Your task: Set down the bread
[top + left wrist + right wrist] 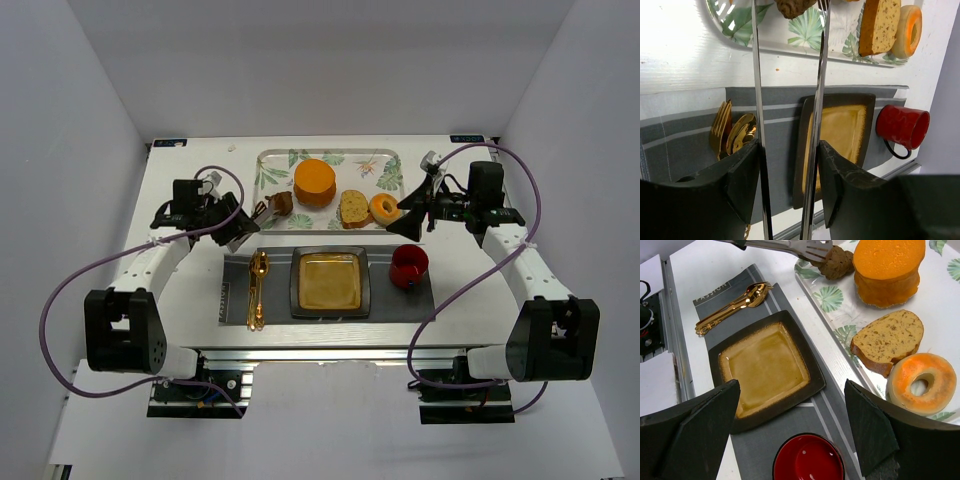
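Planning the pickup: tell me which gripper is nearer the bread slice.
Right. The right gripper hangs open just right of the bread slice, beyond the donut; the left gripper, holding tongs, sits off the tray's left end.

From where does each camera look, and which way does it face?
Top external: above and behind the bases, looking down; both arms show, with left gripper and right gripper.
Left wrist: on the left arm, facing along silver metal tongs toward the leaf-patterned tray; own black fingers show.
Right wrist: on the right arm, near the tray's right end, over from the square brown plate, facing the brown bread slice; own fingers show.
Both wrist views share that plate and bread slice.
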Action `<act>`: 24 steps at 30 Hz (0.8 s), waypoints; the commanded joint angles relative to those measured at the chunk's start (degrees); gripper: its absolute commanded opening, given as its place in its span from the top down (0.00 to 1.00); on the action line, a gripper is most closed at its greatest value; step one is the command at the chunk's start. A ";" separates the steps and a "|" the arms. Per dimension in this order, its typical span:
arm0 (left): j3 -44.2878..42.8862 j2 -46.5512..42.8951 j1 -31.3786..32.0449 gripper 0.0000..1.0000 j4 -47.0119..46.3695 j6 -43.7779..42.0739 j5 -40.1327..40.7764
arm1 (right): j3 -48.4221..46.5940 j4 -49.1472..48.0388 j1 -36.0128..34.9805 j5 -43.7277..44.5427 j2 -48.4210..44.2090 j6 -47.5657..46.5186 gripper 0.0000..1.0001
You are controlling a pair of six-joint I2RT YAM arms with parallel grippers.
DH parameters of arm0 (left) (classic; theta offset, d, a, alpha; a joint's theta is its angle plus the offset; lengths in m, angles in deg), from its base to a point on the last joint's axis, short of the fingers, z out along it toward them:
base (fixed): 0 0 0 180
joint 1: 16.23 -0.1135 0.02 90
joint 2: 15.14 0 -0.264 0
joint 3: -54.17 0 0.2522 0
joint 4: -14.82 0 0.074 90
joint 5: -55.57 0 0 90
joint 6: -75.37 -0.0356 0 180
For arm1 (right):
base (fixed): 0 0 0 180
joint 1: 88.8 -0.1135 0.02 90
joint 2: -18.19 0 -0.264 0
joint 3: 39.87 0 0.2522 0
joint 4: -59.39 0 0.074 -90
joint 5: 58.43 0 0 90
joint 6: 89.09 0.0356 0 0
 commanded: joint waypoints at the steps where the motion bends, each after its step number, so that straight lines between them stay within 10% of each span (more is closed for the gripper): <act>1: -1.45 0.50 0.05 0.43 -0.32 -0.74 -1.81 | 0.21 -1.93 -0.17 -1.34 -1.32 0.03 0.11; 7: -0.83 2.35 0.40 0.55 -1.37 -0.65 -3.93 | 0.21 -2.02 -0.17 -1.16 -1.32 0.11 0.11; 12: -1.01 -0.19 0.40 0.86 -3.39 0.41 -4.63 | 0.38 -1.76 -0.17 -0.99 -1.67 0.03 0.11; 24: 5.57 -21.96 0.40 1.00 8.90 -5.83 -14.81 | 0.04 0.44 -0.17 -1.69 -2.37 -4.19 0.11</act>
